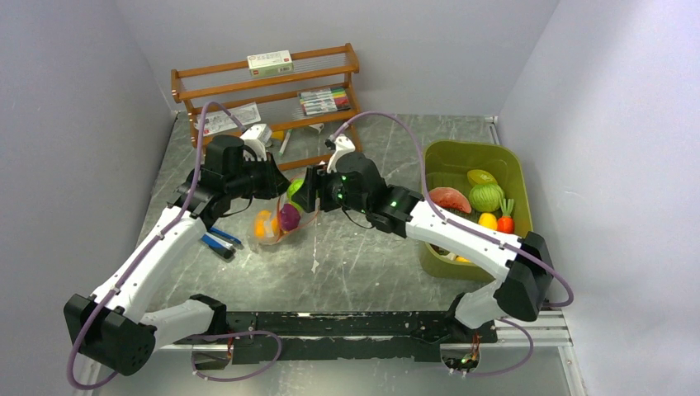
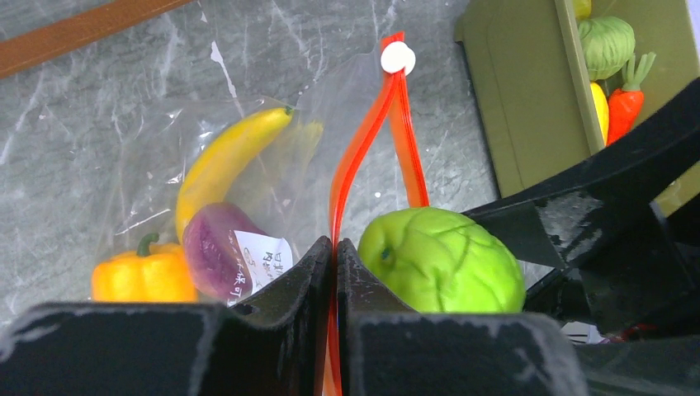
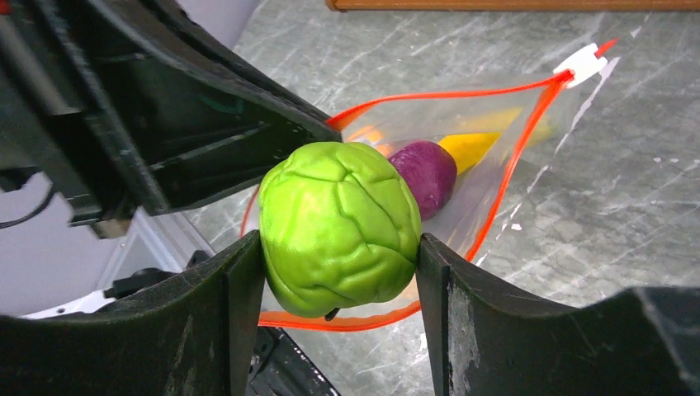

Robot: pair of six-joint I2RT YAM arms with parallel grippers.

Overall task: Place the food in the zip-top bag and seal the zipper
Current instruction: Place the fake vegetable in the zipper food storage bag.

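Note:
The clear zip-top bag (image 2: pixel 248 165) lies on the table with a yellow banana (image 2: pixel 223 161), a purple piece (image 2: pixel 210 252) and an orange pepper (image 2: pixel 140 276) inside. My left gripper (image 2: pixel 334 247) is shut on the red-orange zipper (image 2: pixel 359 148) and holds the mouth open. My right gripper (image 3: pixel 338 247) is shut on a wrinkled green fruit (image 3: pixel 338 223), held just above the open bag mouth (image 3: pixel 495 173). In the top view the two grippers (image 1: pixel 289 188) meet over the bag (image 1: pixel 276 227). The white slider (image 2: pixel 398 58) sits at the zipper's far end.
An olive-green bin (image 1: pixel 437 161) at the right holds more toy food, including a carrot (image 1: pixel 505 221) and a green piece (image 1: pixel 485 196). A wooden rack (image 1: pixel 272 91) with marker pens stands at the back. Blue-handled pliers (image 1: pixel 219 241) lie left of the bag.

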